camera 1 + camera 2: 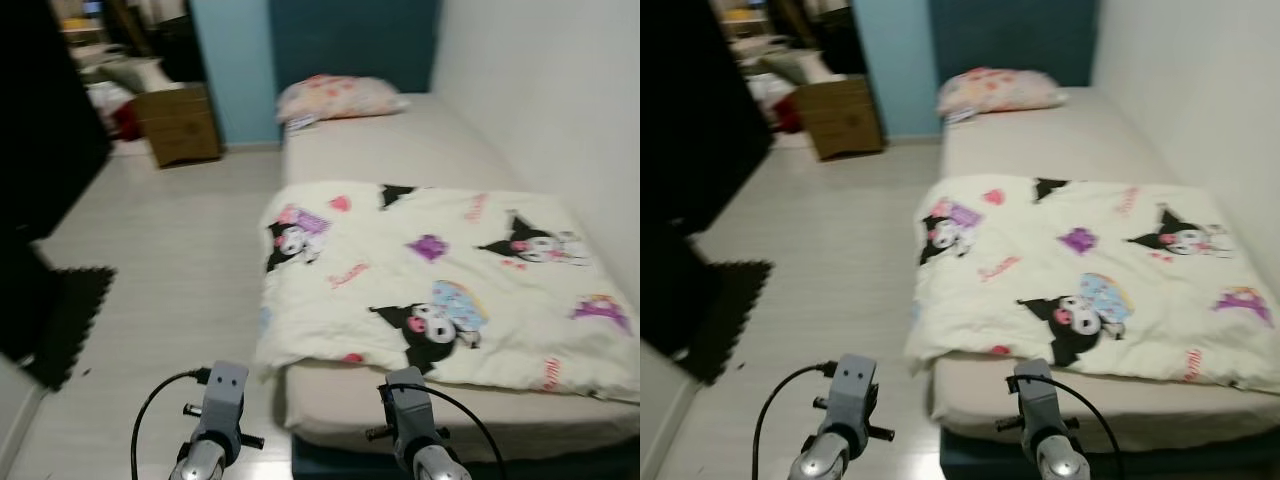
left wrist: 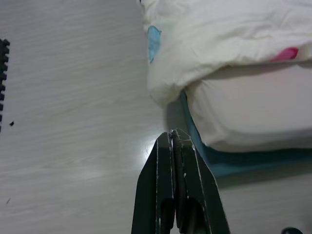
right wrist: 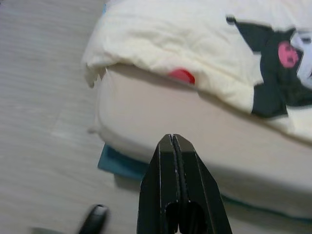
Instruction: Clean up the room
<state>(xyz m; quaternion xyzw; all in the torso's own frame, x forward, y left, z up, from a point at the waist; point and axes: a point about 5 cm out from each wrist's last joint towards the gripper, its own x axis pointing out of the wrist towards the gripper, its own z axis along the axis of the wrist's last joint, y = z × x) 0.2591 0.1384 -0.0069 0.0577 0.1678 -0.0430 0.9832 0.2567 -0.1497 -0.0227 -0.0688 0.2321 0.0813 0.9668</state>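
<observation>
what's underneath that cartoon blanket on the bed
The blanket lies on a beige mattress, bare beyond it up to the pillow. Anything between blanket and mattress is covered.

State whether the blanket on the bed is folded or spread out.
Spread out. The blanket lies flat across the lower bed, cartoon prints showing, its corner hanging over the side. The pillow sits beyond it.

Pale floor point(image 1: 170, 260) lay open left of the bed point(image 1: 430, 150), whose quilt point(image 1: 440, 285) overhung the near corner, while a dark mat point(image 1: 65, 320) and box point(image 1: 180, 125) stood farther left.
</observation>
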